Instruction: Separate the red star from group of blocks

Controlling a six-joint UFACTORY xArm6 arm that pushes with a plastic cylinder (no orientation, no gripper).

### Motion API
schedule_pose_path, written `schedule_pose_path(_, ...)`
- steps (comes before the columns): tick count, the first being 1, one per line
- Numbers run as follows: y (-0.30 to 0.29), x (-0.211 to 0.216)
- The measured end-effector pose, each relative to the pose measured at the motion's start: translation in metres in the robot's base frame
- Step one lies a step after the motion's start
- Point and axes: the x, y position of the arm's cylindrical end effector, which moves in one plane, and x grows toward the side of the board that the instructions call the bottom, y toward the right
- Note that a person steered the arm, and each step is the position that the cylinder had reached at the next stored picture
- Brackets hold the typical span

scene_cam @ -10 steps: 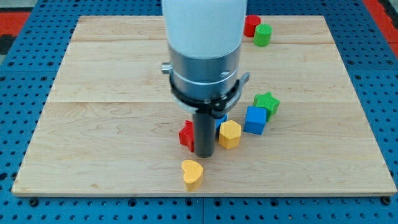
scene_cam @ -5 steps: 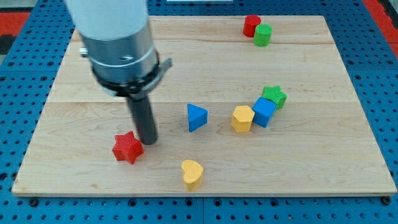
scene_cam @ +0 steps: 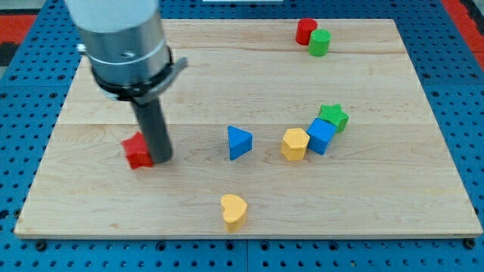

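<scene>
The red star (scene_cam: 136, 151) lies on the wooden board (scene_cam: 249, 83) at the view's left, partly hidden behind my rod. My tip (scene_cam: 157, 160) touches the star's right side. The blue triangle (scene_cam: 239, 142) sits alone near the middle, well to the star's right. Further right, a yellow block (scene_cam: 295, 143), a blue cube (scene_cam: 321, 136) and a green star (scene_cam: 333, 116) stand close together in a slanted row. A yellow heart (scene_cam: 234, 211) lies near the view's bottom.
A red block (scene_cam: 305, 31) and a green cylinder (scene_cam: 320, 42) touch each other at the view's top right. The board's left edge is a short way left of the red star. Blue pegboard surrounds the board.
My tip has swept from the group to the view's left, carrying the red star away from the blue triangle and yellow block. In the last half second the star moved up and slightly left.
</scene>
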Motion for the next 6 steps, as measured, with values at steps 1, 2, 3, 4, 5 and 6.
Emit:
schedule_pose_path(1,-0.018,0.008)
schedule_pose_path(2,-0.005,-0.037)
schedule_pose_path(3,-0.029,-0.033)
schedule_pose_path(4,-0.007,-0.021)
schedule_pose_path(5,-0.022,-0.003)
schedule_pose_path(6,-0.073,0.006)
